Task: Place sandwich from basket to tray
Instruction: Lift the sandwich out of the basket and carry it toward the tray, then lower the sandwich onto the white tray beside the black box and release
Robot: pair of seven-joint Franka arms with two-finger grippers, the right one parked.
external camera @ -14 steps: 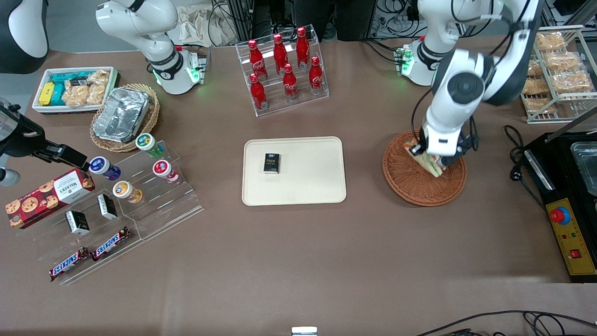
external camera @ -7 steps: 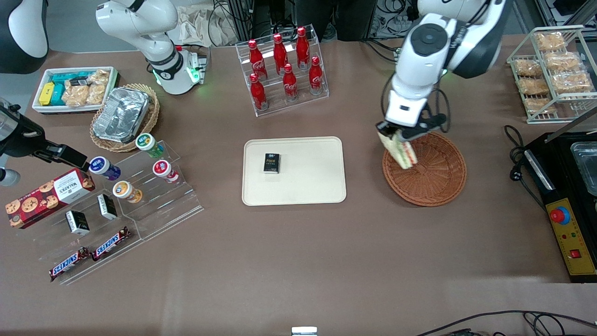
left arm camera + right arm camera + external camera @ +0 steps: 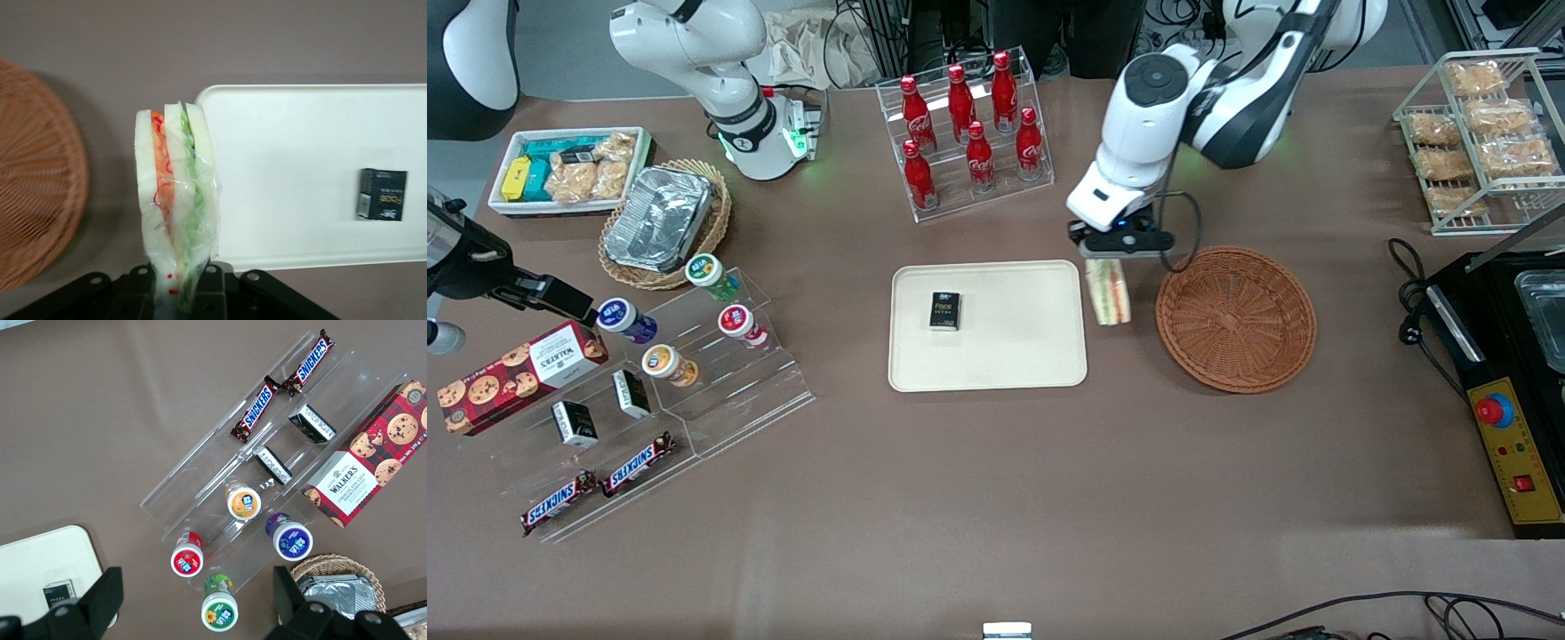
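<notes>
Carry phase. Gripper (image 3: pixel 1107 258) hangs over the strip of table between basket (image 3: pixel 1235 318) and tray (image 3: pixel 987 325), fingers pinched on the sandwich (image 3: pixel 1109 292), which is held off the surface, clear of both.

Wrist view: wedge (image 3: pixel 175 200) is gripped at one end of its clear wrap and sticks out from the jaws, orange layer toward the wicker (image 3: pixel 37 180), green layer toward the tray's rounded corner (image 3: pixel 280 167).

Small black box (image 3: pixel 944 311) sits on the tray's parked-arm half; the half nearest the gripper is bare.

To do this well, I judge: travel on until the whole wedge is inside the rim, lower until it rests on the bare area, well apart from the box, then release. Wrap grip looks slim, so move gently.
</notes>
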